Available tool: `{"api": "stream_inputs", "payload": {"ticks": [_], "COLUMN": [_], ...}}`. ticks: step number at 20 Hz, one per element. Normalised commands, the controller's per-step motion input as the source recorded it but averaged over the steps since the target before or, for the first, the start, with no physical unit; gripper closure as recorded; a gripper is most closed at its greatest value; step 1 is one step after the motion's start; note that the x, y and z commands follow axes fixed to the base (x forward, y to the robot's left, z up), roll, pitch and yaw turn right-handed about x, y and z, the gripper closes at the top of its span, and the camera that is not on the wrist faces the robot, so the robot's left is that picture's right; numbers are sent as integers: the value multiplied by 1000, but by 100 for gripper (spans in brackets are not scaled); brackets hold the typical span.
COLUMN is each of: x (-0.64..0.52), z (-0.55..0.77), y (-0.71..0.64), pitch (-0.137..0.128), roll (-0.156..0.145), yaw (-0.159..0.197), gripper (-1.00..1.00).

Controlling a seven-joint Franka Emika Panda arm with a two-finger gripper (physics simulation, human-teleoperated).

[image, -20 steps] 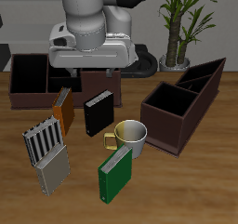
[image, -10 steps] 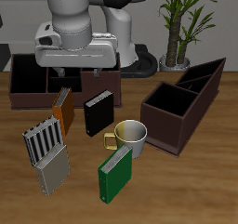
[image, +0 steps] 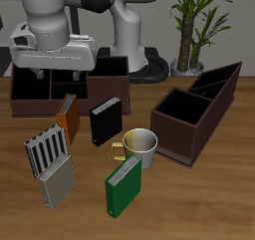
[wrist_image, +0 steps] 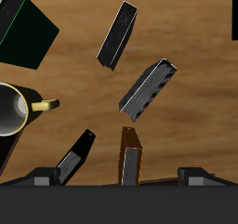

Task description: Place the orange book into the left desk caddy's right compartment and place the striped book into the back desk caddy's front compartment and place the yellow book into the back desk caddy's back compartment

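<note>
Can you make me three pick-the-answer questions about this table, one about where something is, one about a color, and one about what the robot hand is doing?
1. Where does the mug stand?
A. Beside the green book
B. Inside a caddy
C. On the striped book

2. What color is the book leaning next to the black book?
A. Blue
B. Orange
C. Pink

3. What is the gripper holding?
A. The mug
B. The green book
C. Nothing

Answers: 1 A, it sits on the table by the green cover. 2 B, the orange book leans there. 3 C, every book lies on the table.
</note>
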Motion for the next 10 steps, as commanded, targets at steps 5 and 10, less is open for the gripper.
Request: {"api": "stream_inputs", "payload": {"ticks": [5,10], "x": [-22,-311], "z": [-191,-307], "y": [-395,-68], "pitch": [-7,-86], "roll": [-43,-45], "yaw": [-36,-7], "gripper": [-100,-100]}}
